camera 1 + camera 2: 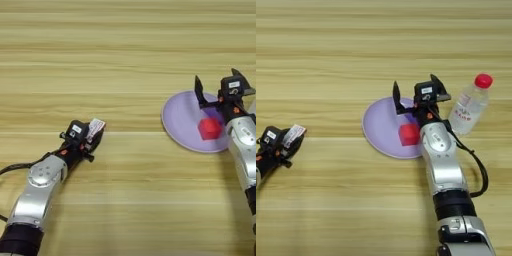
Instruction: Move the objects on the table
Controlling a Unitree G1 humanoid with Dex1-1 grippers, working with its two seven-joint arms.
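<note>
Wooden surface (125,60): light planks, lengthwise grain, fills the view.

Left arm: enters at 7 o'clock, forearm silver, reaching toward centre-left. Left claw (92,134) lies low at 9 o'clock, its black fingers clamped on the white-and-red packet (96,127), which stands out at the tip, tilted.

Right arm: enters at 5 o'clock in the right eye view, silver forearm running up to the plate's right side. Right claw (415,95) sits over the far right part of the lilac plate (381,132), fingers spread apart, one black finger (396,97) upright over the plate, the other at the far side by the wrist housing. It grips nothing.

Red cube (409,134): on the plate, right of its middle, just beside the right wrist.

Purple block (216,114): a dark purple patch on the plate just behind the cube, under the claw; mostly hidden, so likely the block but not certain.

Clear bottle (470,106): red cap, tilted, at 3 o'clock, just right of the right claw and off the plate; whether it touches the arm cannot be told.
</note>
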